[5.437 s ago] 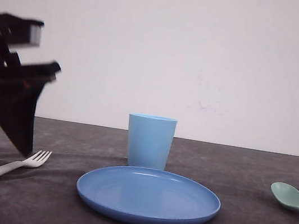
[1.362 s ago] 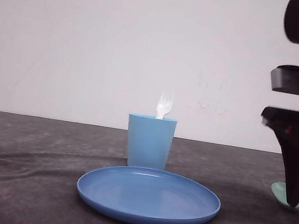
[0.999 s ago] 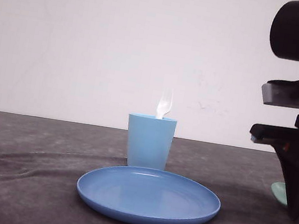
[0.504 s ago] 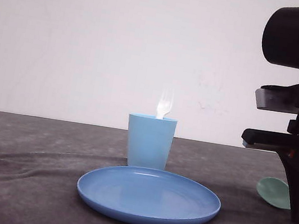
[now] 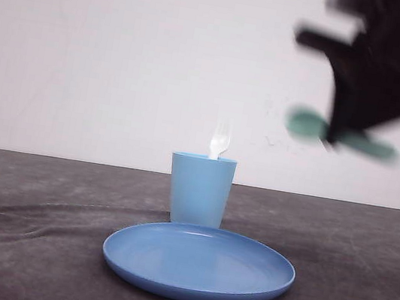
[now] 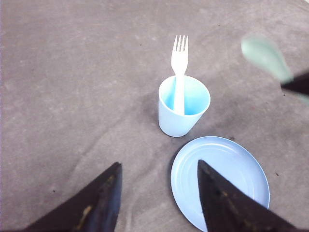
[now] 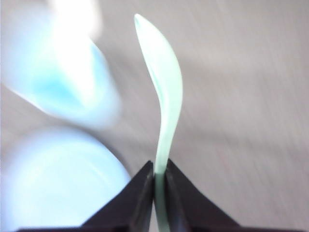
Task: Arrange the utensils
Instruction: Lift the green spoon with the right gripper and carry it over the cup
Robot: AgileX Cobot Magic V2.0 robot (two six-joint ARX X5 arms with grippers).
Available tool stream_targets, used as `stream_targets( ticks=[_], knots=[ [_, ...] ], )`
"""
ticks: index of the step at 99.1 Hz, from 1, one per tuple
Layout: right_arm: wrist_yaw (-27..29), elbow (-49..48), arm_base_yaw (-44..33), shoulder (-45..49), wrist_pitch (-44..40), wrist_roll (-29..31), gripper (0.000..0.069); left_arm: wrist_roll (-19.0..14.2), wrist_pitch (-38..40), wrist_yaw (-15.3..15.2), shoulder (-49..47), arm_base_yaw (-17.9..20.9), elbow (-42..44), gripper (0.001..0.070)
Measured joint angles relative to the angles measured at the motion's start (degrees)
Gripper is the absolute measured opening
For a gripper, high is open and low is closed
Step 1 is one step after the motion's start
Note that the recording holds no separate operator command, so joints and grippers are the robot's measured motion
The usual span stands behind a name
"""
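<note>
bench (image 5: 18,243) below both your claws | plate (image 5: 198,262), cup (image 5: 200,189) below-left of right claw (image 7: 159,175) | left claw (image 6: 157,169) spread, empty | spoon (image 5: 317,129) pinched in right claw | fork (image 6: 179,67) upright in cup

Ahead of me: plain white wall (image 5: 161,60), faint scuffs on it. Dark grey cloth-covered table (image 5: 32,245), slightly wrinkled. Light even.
</note>
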Motion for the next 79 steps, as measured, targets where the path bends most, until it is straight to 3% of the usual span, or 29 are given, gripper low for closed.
stream_targets(
  ticks=[36,79],
  knots=[
    [-0.3,5.2,3.0,1.8,16.7,-4.2,0.003,-1.0,0.2,0.0,0.0,0.0,0.0,0.0295],
    [-3.4,5.2,4.8,19.7,29.3,-5.7,0.003,-1.5,0.2,0.0,0.0,0.0,0.0,0.0295]
  ],
)
